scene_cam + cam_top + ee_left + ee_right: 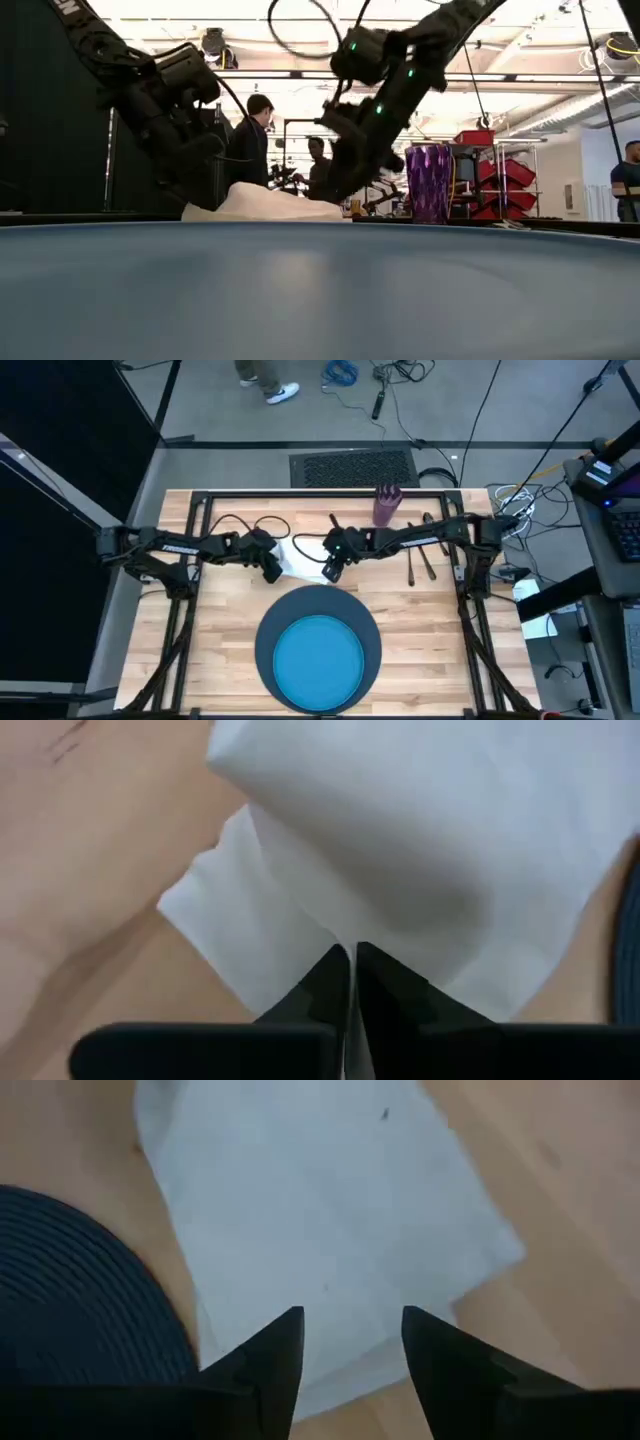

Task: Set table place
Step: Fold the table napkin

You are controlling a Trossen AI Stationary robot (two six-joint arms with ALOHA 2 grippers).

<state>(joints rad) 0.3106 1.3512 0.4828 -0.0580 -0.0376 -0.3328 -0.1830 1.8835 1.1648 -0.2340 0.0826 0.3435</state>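
Light-wood table (pixel 210 650); left hand (pixel 272 574) pinches napkin (pixel 298 559), right hand (pixel 331 572) spread above.

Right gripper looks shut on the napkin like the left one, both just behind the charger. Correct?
Not quite. The right gripper is open, fingers spread above the napkin, as the right wrist view shows. The left gripper is shut on the napkin, and both sit just behind the charger.

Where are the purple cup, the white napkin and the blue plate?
purple cup (pixel 386 505): high view, on its side.
white napkin (pixel 300 558): high view, cloth between the two grippers.
blue plate (pixel 319 663): high view, its middle.
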